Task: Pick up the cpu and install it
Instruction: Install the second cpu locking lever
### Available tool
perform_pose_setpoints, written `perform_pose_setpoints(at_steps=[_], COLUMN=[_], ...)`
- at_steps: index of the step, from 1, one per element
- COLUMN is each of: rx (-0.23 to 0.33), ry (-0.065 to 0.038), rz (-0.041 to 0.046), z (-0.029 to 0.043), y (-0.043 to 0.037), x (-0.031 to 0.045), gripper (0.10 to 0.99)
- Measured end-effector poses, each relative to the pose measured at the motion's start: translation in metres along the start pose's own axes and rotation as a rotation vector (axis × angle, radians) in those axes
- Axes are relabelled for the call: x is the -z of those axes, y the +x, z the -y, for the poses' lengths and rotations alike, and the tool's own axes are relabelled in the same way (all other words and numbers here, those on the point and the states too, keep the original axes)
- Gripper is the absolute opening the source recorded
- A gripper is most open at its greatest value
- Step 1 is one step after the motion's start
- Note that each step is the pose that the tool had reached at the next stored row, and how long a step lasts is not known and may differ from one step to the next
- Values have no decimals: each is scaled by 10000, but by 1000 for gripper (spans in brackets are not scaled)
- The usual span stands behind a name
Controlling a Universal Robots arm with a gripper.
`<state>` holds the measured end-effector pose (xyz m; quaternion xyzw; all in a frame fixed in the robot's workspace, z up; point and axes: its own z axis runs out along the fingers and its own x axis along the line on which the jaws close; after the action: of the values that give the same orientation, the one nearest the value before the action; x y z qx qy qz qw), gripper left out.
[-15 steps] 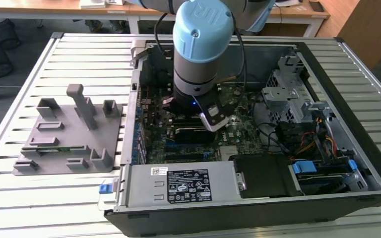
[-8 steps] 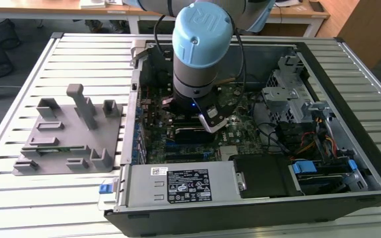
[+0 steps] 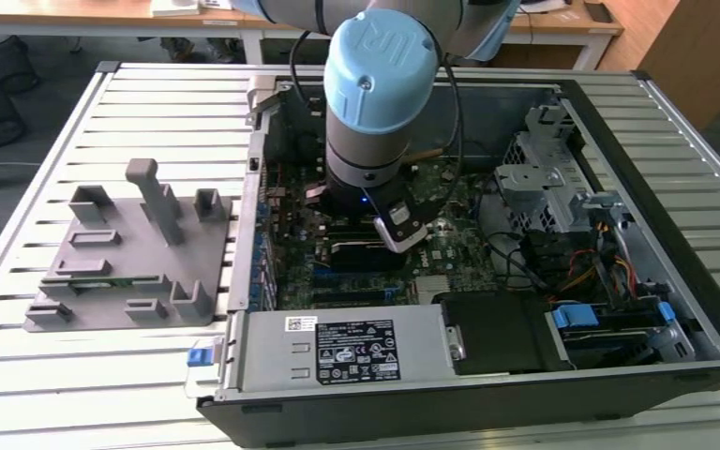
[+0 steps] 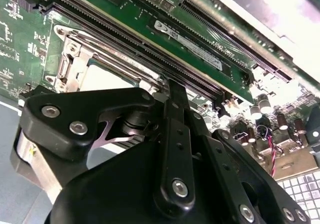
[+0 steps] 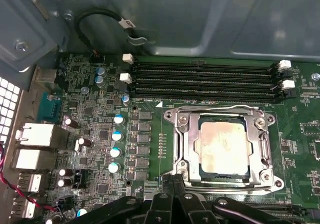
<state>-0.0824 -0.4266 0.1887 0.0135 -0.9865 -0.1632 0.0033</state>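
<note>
The arm (image 3: 379,103) reached straight down into the open computer case (image 3: 660,141), which lay on its side on the slatted tabletop (image 3: 110,375). Its blue-capped wrist joint stood upright over the middle of the green circuit board (image 3: 442,187), and the lower end hung close above the board.

In the first wrist view the cpu (image 5: 223,145) sat flat inside the metal socket frame (image 5: 181,149), its silvery top plate facing up and mottled with a tan stain. The frame surrounded it on all sides, and the four long memory slots (image 5: 205,79) ran just beside the socket. In the second wrist view a corner of the cpu's pale top (image 4: 107,79) showed past the black linkage.

The claw (image 5: 172,196) hovered at the socket's edge, near the cpu. Its black links crowded together in both wrist views; the claw was shut and gripped nothing.

In the exterior view the arm's body hid the socket. A grey plastic fixture (image 3: 135,253) stood on the tabletop at the exterior view's left, close beside the case.
</note>
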Motion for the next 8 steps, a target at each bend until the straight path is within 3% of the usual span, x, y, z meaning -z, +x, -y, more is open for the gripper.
perform_pose_setpoints(at_steps=[8], rx=[1], ry=[-121], rz=[4], z=[-20], y=[23], x=[-16], gripper=[110])
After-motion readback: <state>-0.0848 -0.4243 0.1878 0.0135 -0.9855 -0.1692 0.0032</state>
